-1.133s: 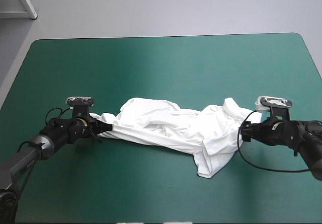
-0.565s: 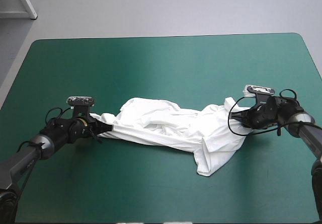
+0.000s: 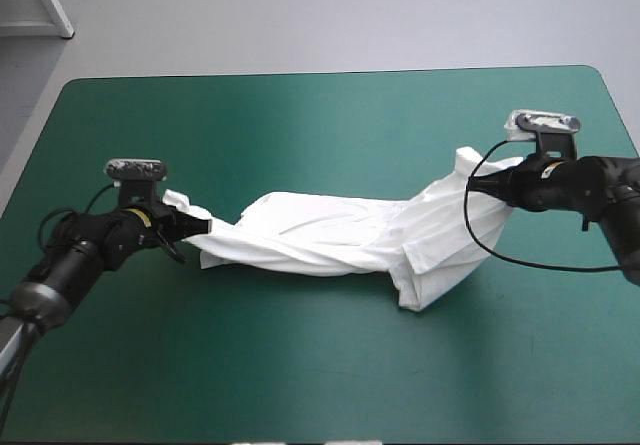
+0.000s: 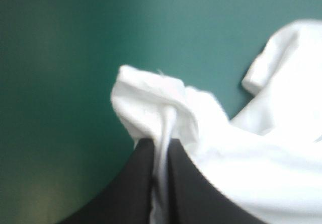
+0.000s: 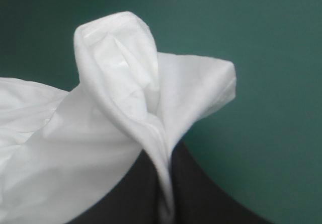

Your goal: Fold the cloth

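**A:** What sits on the teal-green cover (image 3: 320,125), counted?

**B:** One white T-shirt (image 3: 330,240) and two grippers, one at each end of it. The shirt runs as a twisted band across the middle of the cover from left to right, well apart from every edge.

**A:** The left gripper (image 3: 196,227)?

**B:** Its two black fingers are pressed almost together, pinching a bunched corner of the T-shirt. In the left wrist view a thin fold runs down between them, and a crumpled knob of cloth stands just ahead of the tips.

**A:** And the right gripper (image 3: 497,182)?

**B:** It does the same. The fingers are all but closed on a fold of the shirt's right end, which rises ahead of them in a rounded loop.

**A:** What is hard to make out?

**B:** From above, the right gripper's fingertips are buried in cloth. The left arm (image 3: 60,265) and right arm (image 3: 600,190) are cut off at the picture's edges. One short sleeve (image 4: 261,70) shows in the left wrist view, but I cannot pick out the other. Near the right end a flap (image 3: 430,285) lies toward the near edge, and the folds hide the collar.
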Robot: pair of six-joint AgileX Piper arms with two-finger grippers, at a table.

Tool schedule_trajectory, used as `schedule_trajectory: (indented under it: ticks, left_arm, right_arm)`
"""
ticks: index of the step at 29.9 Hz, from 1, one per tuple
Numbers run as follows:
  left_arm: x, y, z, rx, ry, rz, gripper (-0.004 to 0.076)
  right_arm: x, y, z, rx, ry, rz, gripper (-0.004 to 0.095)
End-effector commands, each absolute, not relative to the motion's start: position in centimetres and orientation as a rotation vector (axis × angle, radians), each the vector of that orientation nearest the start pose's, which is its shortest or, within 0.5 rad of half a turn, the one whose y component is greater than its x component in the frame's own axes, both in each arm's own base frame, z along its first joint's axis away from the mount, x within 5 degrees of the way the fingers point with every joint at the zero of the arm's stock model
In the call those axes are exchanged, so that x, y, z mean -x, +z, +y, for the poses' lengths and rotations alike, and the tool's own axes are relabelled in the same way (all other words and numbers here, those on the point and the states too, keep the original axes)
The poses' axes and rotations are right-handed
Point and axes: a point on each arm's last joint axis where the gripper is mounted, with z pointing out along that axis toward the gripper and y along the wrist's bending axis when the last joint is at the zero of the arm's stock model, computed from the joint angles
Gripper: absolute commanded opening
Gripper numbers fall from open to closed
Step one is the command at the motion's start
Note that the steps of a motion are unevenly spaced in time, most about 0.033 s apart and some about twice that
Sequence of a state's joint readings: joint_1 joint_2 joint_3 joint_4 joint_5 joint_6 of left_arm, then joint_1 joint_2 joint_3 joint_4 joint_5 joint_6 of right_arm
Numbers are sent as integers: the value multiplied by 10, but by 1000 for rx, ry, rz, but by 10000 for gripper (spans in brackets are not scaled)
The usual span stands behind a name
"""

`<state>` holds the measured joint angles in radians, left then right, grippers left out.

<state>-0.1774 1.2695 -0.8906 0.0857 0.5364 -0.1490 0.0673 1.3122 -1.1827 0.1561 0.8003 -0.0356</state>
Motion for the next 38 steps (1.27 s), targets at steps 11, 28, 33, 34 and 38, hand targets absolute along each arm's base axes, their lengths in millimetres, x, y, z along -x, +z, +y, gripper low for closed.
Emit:
schedule_trajectory:
  ticks: [11,28,33,34,38]
  left_arm:
    - [-152,510,-3,-65,192,1786,-10]
    - [-118,540,10,-45,296,1814,-10]
    - [-175,480,-14,-135,138,1994,-10]
    - [-184,465,-18,-148,109,2035,-10]
    - [-220,419,-30,-178,44,2110,-10]
  right_arm:
    - [-138,542,17,111,139,1830,-14]
    - [-105,568,15,133,114,1834,-14]
    - [-156,541,25,178,199,2034,-14]
    - [-168,533,26,191,205,2066,-14]
    - [-227,483,30,192,213,2188,-14]
